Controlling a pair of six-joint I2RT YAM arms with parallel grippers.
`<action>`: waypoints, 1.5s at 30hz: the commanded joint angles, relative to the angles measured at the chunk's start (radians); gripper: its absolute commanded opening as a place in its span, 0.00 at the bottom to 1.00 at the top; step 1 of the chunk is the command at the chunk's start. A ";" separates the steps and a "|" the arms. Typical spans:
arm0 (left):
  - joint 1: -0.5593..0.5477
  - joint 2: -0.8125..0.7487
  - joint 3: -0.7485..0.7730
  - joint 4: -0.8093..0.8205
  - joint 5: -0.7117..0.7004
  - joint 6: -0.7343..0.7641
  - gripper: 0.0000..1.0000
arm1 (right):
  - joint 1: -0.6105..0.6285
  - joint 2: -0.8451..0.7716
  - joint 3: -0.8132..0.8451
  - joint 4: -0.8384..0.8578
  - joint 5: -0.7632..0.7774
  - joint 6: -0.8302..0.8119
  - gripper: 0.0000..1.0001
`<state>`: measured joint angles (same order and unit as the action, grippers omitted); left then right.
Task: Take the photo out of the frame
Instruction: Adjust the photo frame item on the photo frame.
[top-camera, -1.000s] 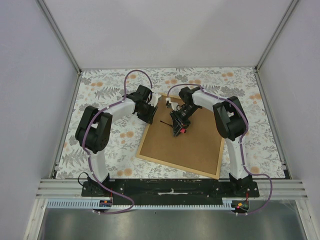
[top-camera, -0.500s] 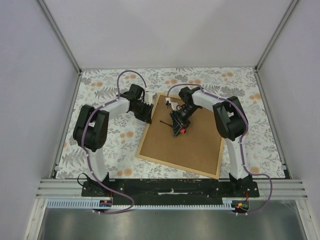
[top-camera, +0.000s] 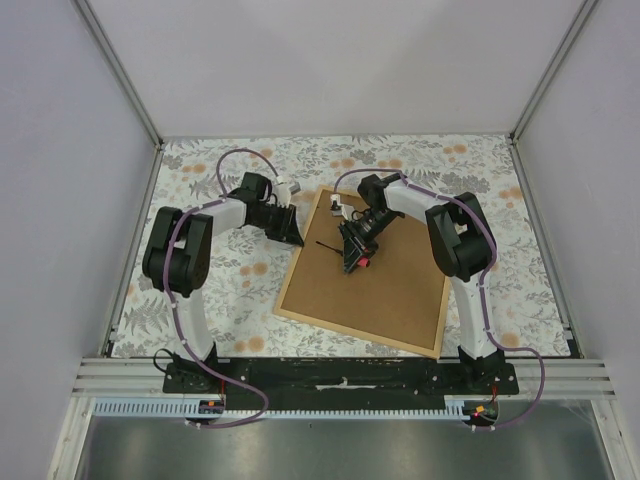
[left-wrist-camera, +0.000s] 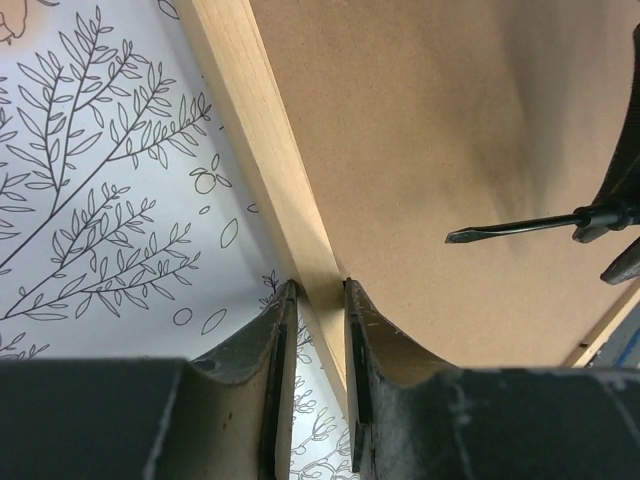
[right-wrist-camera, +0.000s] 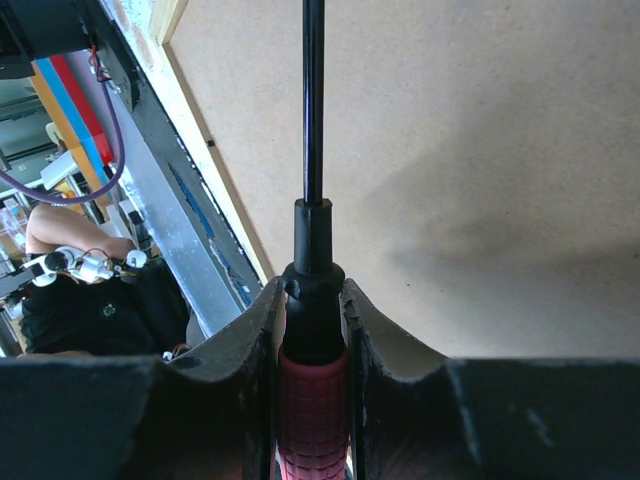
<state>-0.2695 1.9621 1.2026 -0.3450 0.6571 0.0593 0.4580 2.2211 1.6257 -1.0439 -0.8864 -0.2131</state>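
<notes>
The left gripper (left-wrist-camera: 318, 292) stands narrow, pinching the wooden edge strip of the frame (left-wrist-camera: 250, 120). The right gripper (right-wrist-camera: 312, 295) holds a red-handled screwdriver (right-wrist-camera: 313, 150) over the frame's brown back; the frame lies face down on the flowered table (top-camera: 200, 165).

Top view looks down from behind; 2 wrist views close over the frame (top-camera: 365, 285).

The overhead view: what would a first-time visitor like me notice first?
A big frame lies face down, brown back up, on the flowery tablecloth. Over it the right pincer grips a red-handled screwdriver, while the left pincer clamps the frame's pale wooden edge on the left.
</notes>
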 joint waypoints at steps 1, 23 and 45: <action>0.022 0.047 -0.058 0.066 0.094 -0.049 0.02 | -0.002 0.014 0.026 -0.033 -0.072 -0.026 0.00; -0.062 -0.062 0.032 -0.074 -0.351 -0.007 0.70 | -0.015 -0.012 0.000 0.038 0.115 0.027 0.00; -0.232 0.015 0.110 -0.187 -0.682 -0.012 0.40 | -0.016 -0.029 -0.012 0.053 0.139 0.026 0.00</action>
<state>-0.5018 1.9369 1.3102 -0.4812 0.0879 0.0189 0.4427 2.2272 1.6192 -1.0046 -0.7570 -0.1837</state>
